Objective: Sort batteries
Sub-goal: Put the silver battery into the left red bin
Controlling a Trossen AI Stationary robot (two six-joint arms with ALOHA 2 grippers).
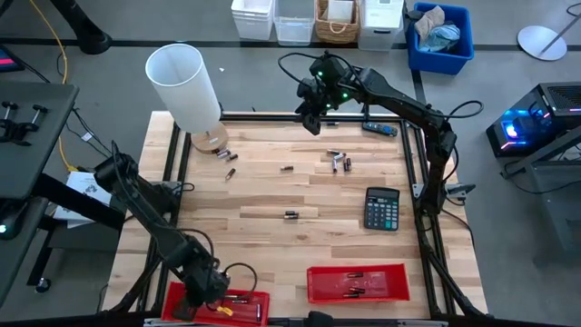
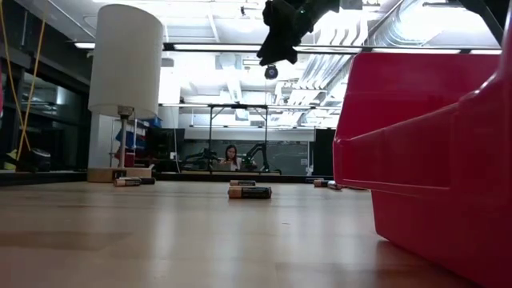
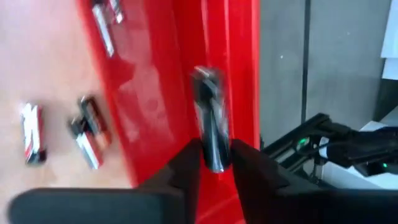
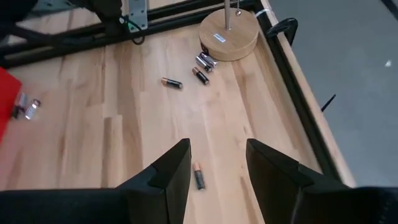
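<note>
The left gripper (image 3: 214,165) is hanging over the red tray (image 1: 186,295) at 7 o'clock of the table (image 1: 272,191), its fingers loosely touching one battery (image 3: 208,118) (grasp or release, I cannot tell). The right gripper (image 4: 217,162) is hovering open at 12 o'clock. Other batteries (image 1: 338,160) are lying scattered on the wood.

Light wooden plank desk (image 1: 272,245), framed by black rails. Lying on it: a lamp (image 1: 186,86) on a round wooden base standing at the far left corner; scattered batteries (image 1: 338,161) lying across the far half, two cells resting side by side near the centre; a black calculator (image 1: 382,208) sitting at the right; two red bins at the near edge, one at left (image 1: 250,309), one at right (image 1: 359,282), each containing batteries.
</note>
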